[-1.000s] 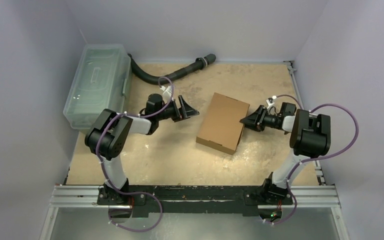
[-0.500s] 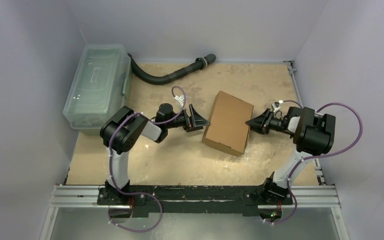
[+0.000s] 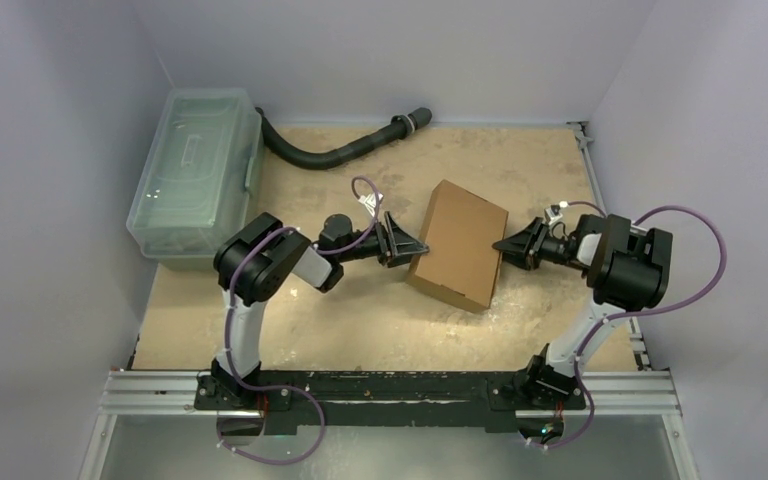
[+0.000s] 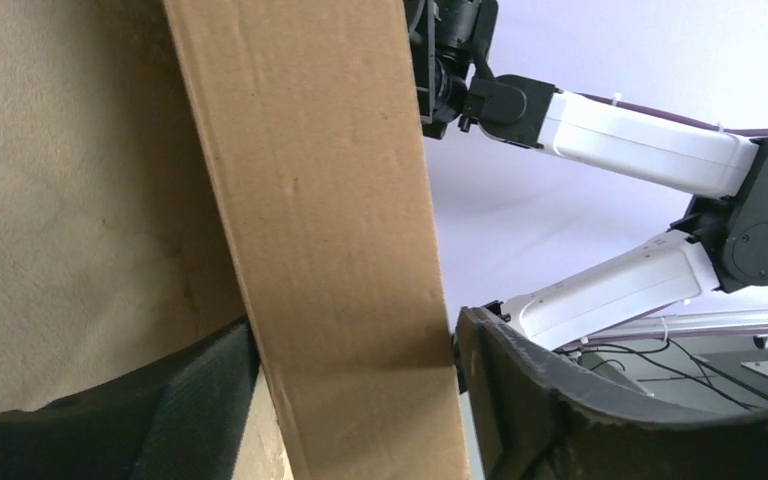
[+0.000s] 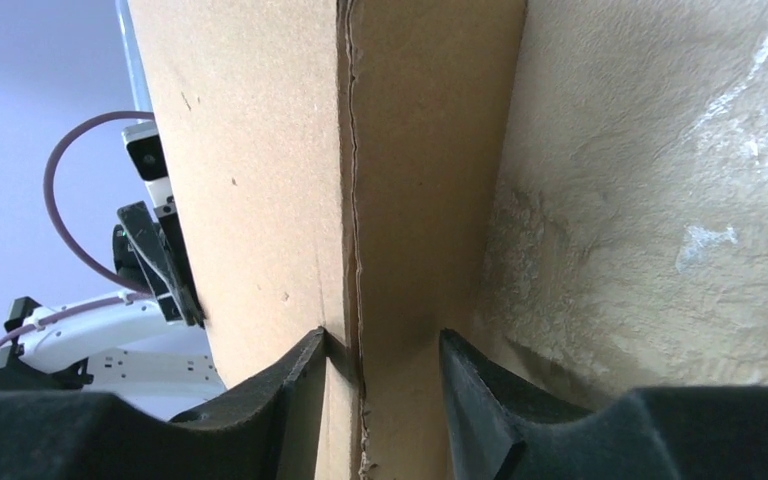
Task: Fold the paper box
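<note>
The paper box [image 3: 460, 243] is a closed, shallow brown cardboard mailer tilted at the middle of the table with its left side raised, turned slightly. My left gripper [image 3: 403, 245] is at its left side. In the left wrist view the box's side wall [image 4: 320, 180] fills the gap and both fingers [image 4: 520, 400] touch it. My right gripper [image 3: 508, 246] is at the box's right edge. In the right wrist view one of its fingers [image 5: 295, 375] lies on the top face [image 5: 250, 150] and the other against the side wall, across the seam.
A clear plastic lidded bin [image 3: 195, 180] stands at the back left. A black corrugated hose [image 3: 345, 150] curves along the back. The sandy table top [image 3: 360, 310] is bounded by grey walls and by a metal rail [image 3: 390, 392] at the front.
The left arm has reached right until its jaws came around the box's left side and narrowed. The box shifted right with the right gripper, then stayed put.
</note>
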Robot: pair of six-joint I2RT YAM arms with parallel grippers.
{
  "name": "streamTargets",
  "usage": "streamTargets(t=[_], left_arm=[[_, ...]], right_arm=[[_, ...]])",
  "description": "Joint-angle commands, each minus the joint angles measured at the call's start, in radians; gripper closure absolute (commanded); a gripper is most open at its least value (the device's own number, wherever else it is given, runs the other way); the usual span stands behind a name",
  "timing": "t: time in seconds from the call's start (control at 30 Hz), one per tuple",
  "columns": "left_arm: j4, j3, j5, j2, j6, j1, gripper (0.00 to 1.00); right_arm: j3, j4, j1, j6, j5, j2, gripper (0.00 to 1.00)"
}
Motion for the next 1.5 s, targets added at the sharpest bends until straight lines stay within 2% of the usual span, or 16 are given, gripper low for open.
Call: streamTargets(t=[0.0, 0.13, 0.3, 0.43, 0.53, 0.67, 0.83, 0.93, 1.07, 1.23, 1.47], left_arm=[[-0.042, 0.043, -0.017, 0.006, 0.042, -0.027, 0.36], [-0.133, 0.065, -0.029, -0.015, 0.088, -0.03, 0.46], [-0.367, 0.097, -0.081, -0.109, 0.235, -0.025, 0.63], [-0.524, 0.115, -0.107, -0.192, 0.336, 0.005, 0.68], [-0.63, 0.13, -0.109, -0.25, 0.4, 0.052, 0.72], [-0.97, 0.241, -0.158, -0.343, 0.611, 0.105, 0.75], [-1.607, 0.572, -0.448, -0.354, 0.978, 0.103, 0.77], [-1.788, 0.717, -0.539, -0.325, 1.068, 0.082, 0.78], [-1.929, 0.871, -0.622, -0.26, 1.123, 0.019, 0.8], [-1.944, 0.937, -0.637, -0.188, 1.121, -0.078, 0.8], [-1.918, 0.96, -0.685, -0.145, 1.068, -0.203, 0.67]], right_arm=[[-0.004, -0.055, 0.013, -0.107, 0.193, 0.018, 0.5], [0.002, -0.069, 0.022, -0.121, 0.189, -0.02, 0.38], [0.058, -0.16, 0.023, -0.202, 0.162, -0.088, 0.26], [0.093, -0.223, 0.024, -0.267, 0.13, -0.21, 0.12], [0.104, -0.226, 0.023, -0.298, 0.145, -0.303, 0.11], [0.112, -0.24, 0.018, -0.315, 0.195, -0.39, 0.11], [0.111, -0.236, 0.019, -0.318, 0.228, -0.468, 0.1], [0.112, -0.237, 0.017, -0.318, 0.232, -0.486, 0.1], [0.114, -0.24, 0.018, -0.318, 0.23, -0.494, 0.1], [0.113, -0.247, 0.017, -0.318, 0.23, -0.502, 0.1], [0.116, -0.253, 0.016, -0.333, 0.233, -0.491, 0.09]])
